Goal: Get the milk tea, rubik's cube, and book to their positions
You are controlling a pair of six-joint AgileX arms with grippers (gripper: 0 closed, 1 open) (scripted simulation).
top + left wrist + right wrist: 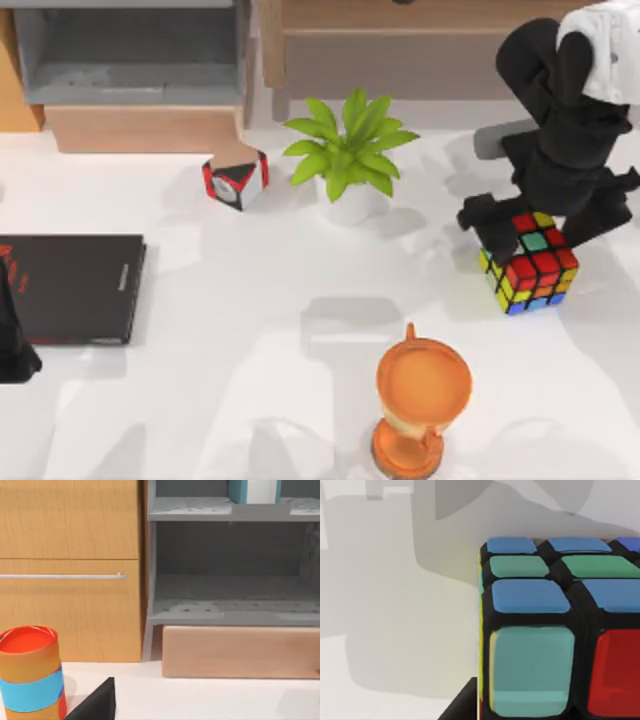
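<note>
Over the rubik's cube (530,262) sits the right gripper (535,222) — grip perhaps closed, cannot tell

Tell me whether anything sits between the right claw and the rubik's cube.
Nothing visible does. The right claw is directly over the rubik's cube on the table's right side, and the right wrist view shows the cube close up with nothing in front of it.
</note>
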